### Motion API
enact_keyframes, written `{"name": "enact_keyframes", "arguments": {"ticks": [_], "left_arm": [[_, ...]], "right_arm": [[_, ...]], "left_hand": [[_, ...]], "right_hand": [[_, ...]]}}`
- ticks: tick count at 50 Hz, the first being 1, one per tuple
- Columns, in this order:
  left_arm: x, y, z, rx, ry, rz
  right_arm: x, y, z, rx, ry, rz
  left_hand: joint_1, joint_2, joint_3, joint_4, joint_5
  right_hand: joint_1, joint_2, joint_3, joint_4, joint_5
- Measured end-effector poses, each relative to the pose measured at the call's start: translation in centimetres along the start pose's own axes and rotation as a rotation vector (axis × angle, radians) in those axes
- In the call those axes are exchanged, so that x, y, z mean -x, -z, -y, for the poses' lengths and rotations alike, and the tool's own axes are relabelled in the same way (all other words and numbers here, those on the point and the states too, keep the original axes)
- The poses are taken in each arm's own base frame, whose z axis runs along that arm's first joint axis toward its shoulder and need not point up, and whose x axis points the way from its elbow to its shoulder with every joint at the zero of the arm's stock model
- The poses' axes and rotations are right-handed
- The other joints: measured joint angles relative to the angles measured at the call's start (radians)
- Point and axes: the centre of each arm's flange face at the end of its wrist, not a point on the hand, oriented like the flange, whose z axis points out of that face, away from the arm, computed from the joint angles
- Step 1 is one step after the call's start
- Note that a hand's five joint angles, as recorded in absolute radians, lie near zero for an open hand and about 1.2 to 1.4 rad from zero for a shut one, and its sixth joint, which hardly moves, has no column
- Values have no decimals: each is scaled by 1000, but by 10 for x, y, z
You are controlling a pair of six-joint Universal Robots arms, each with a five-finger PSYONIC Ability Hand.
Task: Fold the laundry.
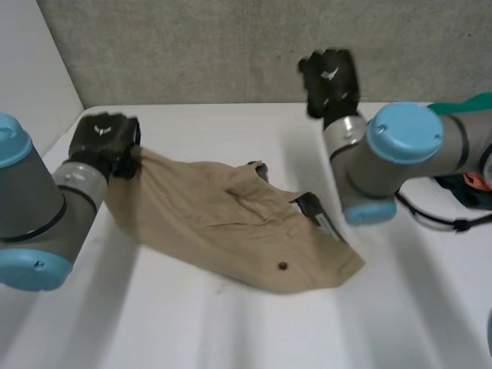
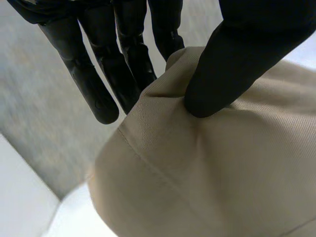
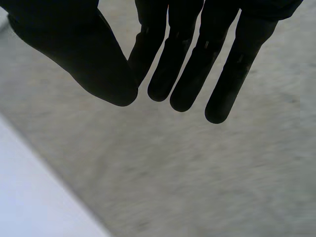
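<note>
White table (image 1: pixel 231 330) is carrying the tan garment (image 1: pixel 231 223), lying crumpled mid-table. Left hand (image 1: pixel 104 142) is pinching its left corner, with the thumb (image 2: pixel 237 64) on top and fingers behind. Right hand (image 1: pixel 330 77) is hovering nearly closed and empty by the grey wall (image 1: pixel 192 46), well apart from the cloth. Risk: pinch is looking shallow, so a lift could be slipping the corner free. Fingertips are hiding behind the fold. Probably shorts, hard to tell.
</note>
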Motion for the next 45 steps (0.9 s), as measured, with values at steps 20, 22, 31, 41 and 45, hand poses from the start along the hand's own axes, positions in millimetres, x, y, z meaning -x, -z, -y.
{"name": "enact_keyframes", "arguments": {"ticks": [20,22,31,41,45], "left_arm": [[-15,29,-28,124,-146,7],[-8,38,-20,122,-173,19],[14,88,-1,168,-188,-44],[25,118,-23,387,-17,-153],[24,115,-34,436,31,-185]], "right_arm": [[-20,26,-30,293,119,166],[-22,41,-5,305,105,253],[-20,108,66,300,82,636],[3,144,48,413,150,864],[19,147,27,429,191,920]], "left_hand": [[-902,-883,-871,-885,-850],[-922,-954,-950,-966,-927],[-765,-830,-826,-833,-788],[-615,-665,-657,-667,-623],[-628,-674,-669,-682,-644]], "right_hand": [[-908,-969,-984,-992,-977],[-908,-968,-983,-992,-977],[-672,-725,-729,-741,-734],[-487,-537,-542,-553,-555],[-455,-509,-511,-523,-524]]}}
